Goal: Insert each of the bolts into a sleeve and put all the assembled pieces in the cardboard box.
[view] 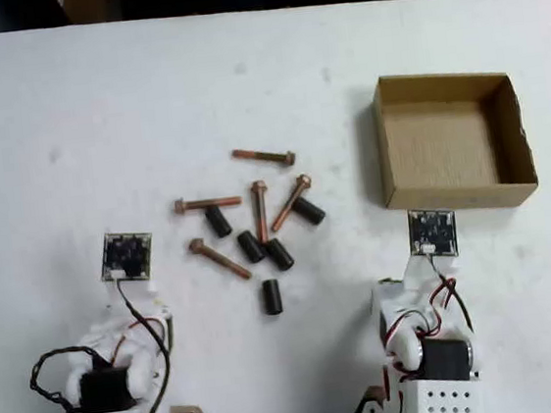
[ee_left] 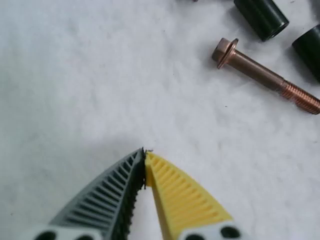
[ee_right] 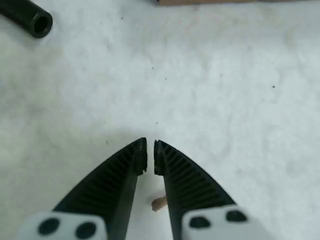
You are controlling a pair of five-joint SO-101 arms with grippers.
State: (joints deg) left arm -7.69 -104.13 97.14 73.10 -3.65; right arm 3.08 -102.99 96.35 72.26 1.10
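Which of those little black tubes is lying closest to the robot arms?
The lone sleeve, which lies clear of the pile on the near side. The other four sleeves lie farther off, mixed among the copper bolts.

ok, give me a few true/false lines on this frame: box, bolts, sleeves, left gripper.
1. The cardboard box is empty. True.
2. One of the bolts is already assembled. False: all five lie loose on the table, none inserted.
3. Five sleeves lie on the table. True.
4. The left gripper holds a bolt. False: it is shut on nothing, above bare table.
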